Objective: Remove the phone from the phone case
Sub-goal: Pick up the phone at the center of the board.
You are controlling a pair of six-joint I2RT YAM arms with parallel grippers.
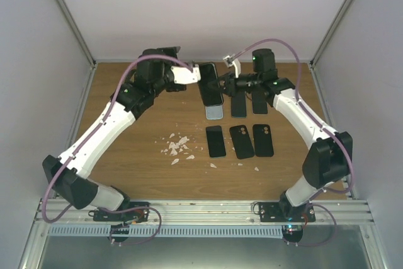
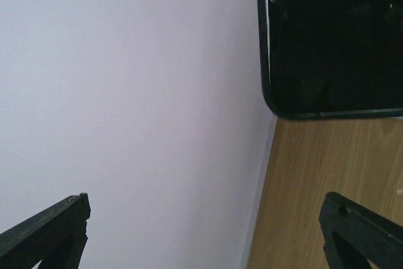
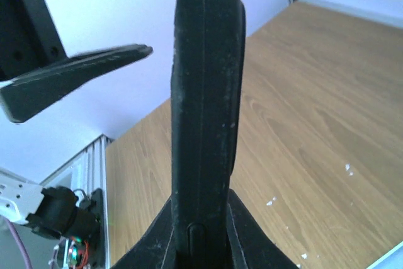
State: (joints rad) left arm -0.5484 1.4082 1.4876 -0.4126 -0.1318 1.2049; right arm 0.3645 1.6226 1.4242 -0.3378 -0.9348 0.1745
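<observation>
A black phone in a black case (image 1: pixel 210 85) is held up over the far middle of the table. My right gripper (image 1: pixel 228 84) is shut on its edge. In the right wrist view the case (image 3: pixel 204 92) stands edge-on between my fingers (image 3: pixel 252 231). My left gripper (image 1: pixel 200 71) is open just left of the phone's far end and does not touch it. In the left wrist view its jaws (image 2: pixel 206 203) stand wide apart and only a corner of the phone (image 2: pixel 334 36) shows at the top right. One left finger (image 3: pixel 82 70) shows in the right wrist view.
A light blue phone (image 1: pixel 215 113) lies under the held one. Two dark phones (image 1: pixel 238 105) (image 1: pixel 259 102) lie beside it, and three more (image 1: pixel 215 141) (image 1: pixel 242 142) (image 1: pixel 264 140) lie nearer. White scraps (image 1: pixel 176 146) are scattered to the left. The back wall (image 2: pixel 126 92) is close.
</observation>
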